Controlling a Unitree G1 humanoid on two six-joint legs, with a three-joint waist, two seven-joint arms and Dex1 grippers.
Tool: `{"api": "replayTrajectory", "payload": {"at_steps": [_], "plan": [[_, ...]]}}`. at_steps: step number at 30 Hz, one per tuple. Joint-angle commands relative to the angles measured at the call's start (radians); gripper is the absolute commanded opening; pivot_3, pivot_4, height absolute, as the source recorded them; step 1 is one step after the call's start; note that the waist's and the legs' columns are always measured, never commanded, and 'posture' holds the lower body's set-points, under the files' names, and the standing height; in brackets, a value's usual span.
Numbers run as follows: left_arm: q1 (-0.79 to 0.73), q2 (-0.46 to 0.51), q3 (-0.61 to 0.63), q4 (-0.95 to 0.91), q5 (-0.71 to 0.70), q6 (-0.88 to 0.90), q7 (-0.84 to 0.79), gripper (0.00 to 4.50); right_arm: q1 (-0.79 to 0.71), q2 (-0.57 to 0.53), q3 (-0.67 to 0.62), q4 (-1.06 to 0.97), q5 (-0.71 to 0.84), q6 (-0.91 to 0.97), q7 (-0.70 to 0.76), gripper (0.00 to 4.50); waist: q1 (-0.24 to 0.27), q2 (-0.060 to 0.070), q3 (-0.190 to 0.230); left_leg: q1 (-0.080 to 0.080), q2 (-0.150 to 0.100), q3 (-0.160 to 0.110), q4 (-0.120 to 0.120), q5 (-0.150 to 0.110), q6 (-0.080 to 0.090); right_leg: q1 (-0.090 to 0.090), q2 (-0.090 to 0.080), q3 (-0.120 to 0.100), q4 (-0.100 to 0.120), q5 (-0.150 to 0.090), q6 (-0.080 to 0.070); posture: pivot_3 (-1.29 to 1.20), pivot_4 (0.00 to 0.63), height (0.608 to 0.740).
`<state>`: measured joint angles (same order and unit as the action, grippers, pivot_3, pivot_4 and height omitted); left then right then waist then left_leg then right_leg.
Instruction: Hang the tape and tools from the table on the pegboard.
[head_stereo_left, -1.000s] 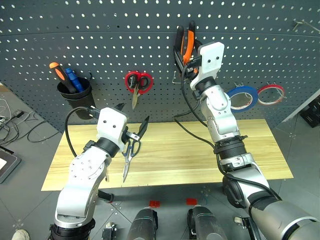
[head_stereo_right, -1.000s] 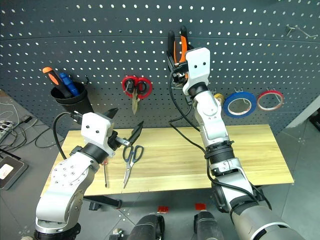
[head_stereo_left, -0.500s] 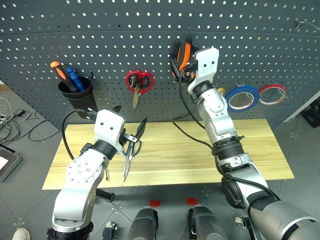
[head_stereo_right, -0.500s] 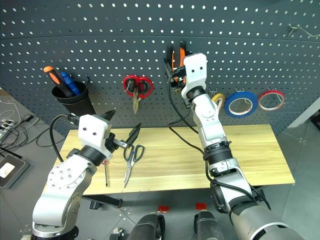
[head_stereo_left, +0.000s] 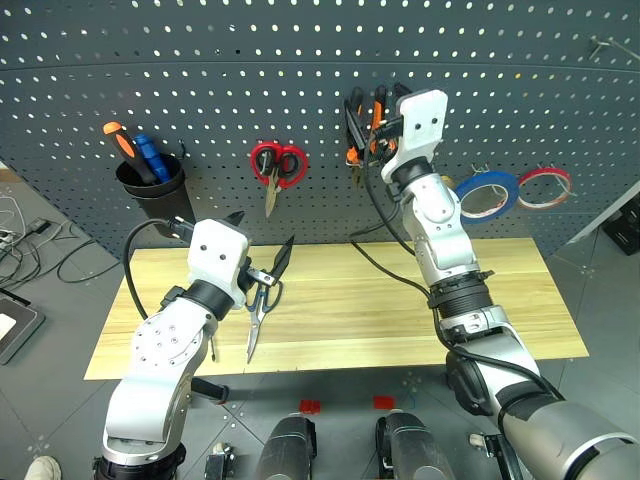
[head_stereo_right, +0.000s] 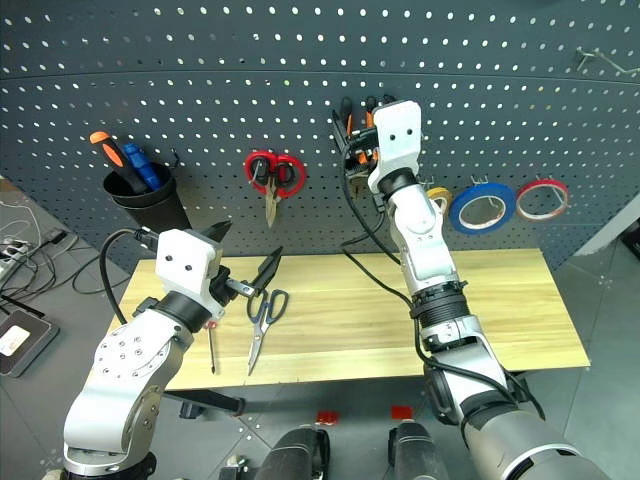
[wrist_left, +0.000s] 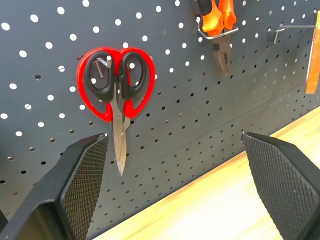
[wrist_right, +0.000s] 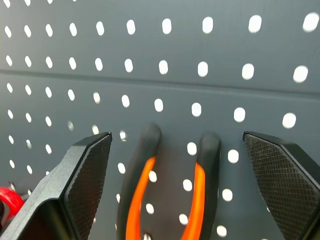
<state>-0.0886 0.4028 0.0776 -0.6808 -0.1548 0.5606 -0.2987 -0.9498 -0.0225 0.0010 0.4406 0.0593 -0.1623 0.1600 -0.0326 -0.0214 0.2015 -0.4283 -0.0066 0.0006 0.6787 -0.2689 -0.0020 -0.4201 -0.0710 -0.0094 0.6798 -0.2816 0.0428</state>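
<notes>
Nearest the camera, the left gripper (head_stereo_left: 262, 247) sits low over the front-left part of the wooden table (head_stereo_left: 400, 300), pointing forward toward the board, fingers spread wide with nothing between them. Right under and beside it on the table lie the dark-handled scissors (head_stereo_left: 258, 305), blades pointing at the near edge, and the slim screwdriver (head_stereo_right: 211, 345) next to them, closer to the left edge. The rest of the tabletop to the right is bare wood, so lots of room there.

Further back, the right arm reaches up and forward with the right gripper (head_stereo_left: 378, 112) at the pegboard (head_stereo_left: 300, 80), its fingers standing wide apart on either side of the orange-and-black pliers (wrist_right: 170, 185), which hang on a hook, not pinched.

Count on the board: one red-handled scissors (wrist_left: 116, 85), one pair of pliers, a black cup (head_stereo_left: 152, 192) with two thick screwdrivers (orange and blue), then off to the right three tape rings: the tan-yellow tape (head_stereo_right: 436, 197) already on a hook and partly behind the arm, the blue roll (head_stereo_left: 486, 193), and the red-edged ring (head_stereo_left: 542, 187)
</notes>
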Motion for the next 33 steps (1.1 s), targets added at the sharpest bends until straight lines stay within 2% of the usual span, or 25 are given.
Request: {"api": "replayTrajectory", "payload": {"at_steps": [1,6,18,22,28,33], "plan": [[0.001,0.006,0.011,-0.049,-0.007,-0.006,-0.003,4.5,0.028,-0.007,0.004,-0.102,0.018,0.019,0.03,4.49,0.0,0.0,0.0,0.0,0.0,0.0,0.0,0.0,0.0,0.0,0.0,0.0,0.0,0.0,0.0,-0.02,0.237,0.74],[-0.003,0.004,0.012,-0.055,-0.015,-0.004,-0.002,4.5,0.092,-0.028,0.02,-0.206,0.023,0.069,0.079,4.49,0.0,0.0,0.004,0.0,0.0,-0.001,0.0,-0.001,0.001,0.0,0.0,0.0,0.0,0.0,0.0,-0.02,0.243,0.74],[0.028,0.001,0.011,-0.111,-0.047,0.029,0.0,4.5,0.335,-0.235,0.02,-0.624,0.123,0.289,0.282,4.49,-0.002,0.002,0.016,0.0,0.001,-0.002,0.0,-0.002,0.003,0.001,0.0,0.001,0.0,0.0,0.0,-0.06,0.259,0.74],[0.098,-0.008,0.014,-0.138,-0.039,0.072,0.032,4.5,0.437,-0.326,0.043,-0.717,0.205,0.328,0.439,4.49,-0.005,0.003,0.019,0.0,0.001,-0.002,-0.001,-0.002,0.004,0.001,0.0,0.001,-0.002,0.0,0.0,-0.08,0.271,0.74],[0.17,-0.042,-0.011,-0.081,0.019,0.133,0.113,4.5,0.588,-0.464,0.104,-0.728,0.25,0.208,0.714,4.49,-0.007,0.002,0.047,0.012,0.001,-0.004,-0.001,-0.004,0.007,0.015,-0.001,0.0,-0.005,-0.001,-0.001,-0.11,0.301,0.74],[0.182,-0.075,-0.023,0.015,0.066,0.229,0.179,4.5,0.653,-0.523,0.164,-0.608,0.224,0.013,0.908,4.49,-0.016,0.0,0.07,0.012,0.001,-0.004,0.0,-0.004,0.007,0.015,-0.001,-0.001,-0.005,-0.001,-0.001,-0.12,0.332,0.74]]}}
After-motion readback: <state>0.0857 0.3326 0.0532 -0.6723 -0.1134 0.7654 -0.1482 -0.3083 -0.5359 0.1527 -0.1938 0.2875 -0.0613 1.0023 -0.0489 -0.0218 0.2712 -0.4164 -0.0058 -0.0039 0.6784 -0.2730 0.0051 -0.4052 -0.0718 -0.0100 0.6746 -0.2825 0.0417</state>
